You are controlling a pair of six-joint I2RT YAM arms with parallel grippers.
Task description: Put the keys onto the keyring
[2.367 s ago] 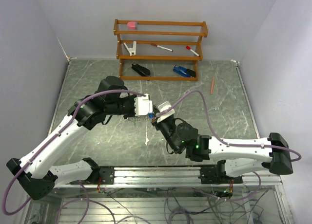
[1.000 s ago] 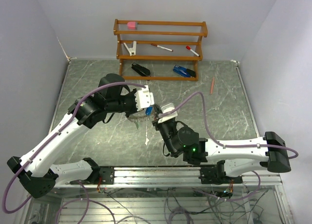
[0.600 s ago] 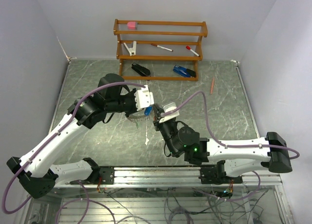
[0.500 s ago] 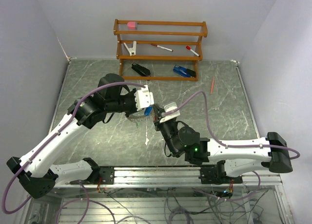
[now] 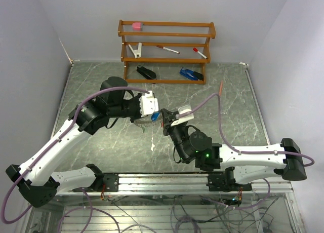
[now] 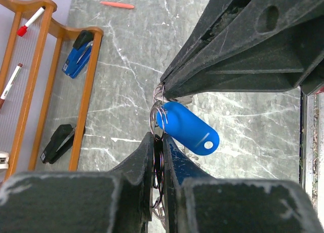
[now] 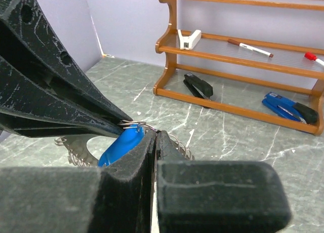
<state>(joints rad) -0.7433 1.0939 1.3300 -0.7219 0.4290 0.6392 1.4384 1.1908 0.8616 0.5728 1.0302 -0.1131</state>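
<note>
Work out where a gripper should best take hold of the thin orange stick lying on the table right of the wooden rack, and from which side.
Probably mid-length on the orange stick, coming down from above with the jaws across its thin shaft. It lies flat on the table with nothing beside it, so a side approach finds no edge to pinch.

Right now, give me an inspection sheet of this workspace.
Surface: green marbled table, one small white scrap.
Job's things: keyring and blue-tagged key between the grippers; green and red key tags also seen.
Clutter: wooden rack holding pens, staplers, pink eraser; orange pencil on table.
Grippers: left gripper shut on the keyring; right gripper shut on the blue-tagged key.
Cables: purple cable along each arm; loose wiring below near edge.
Surroundings: plain pale walls.
</note>
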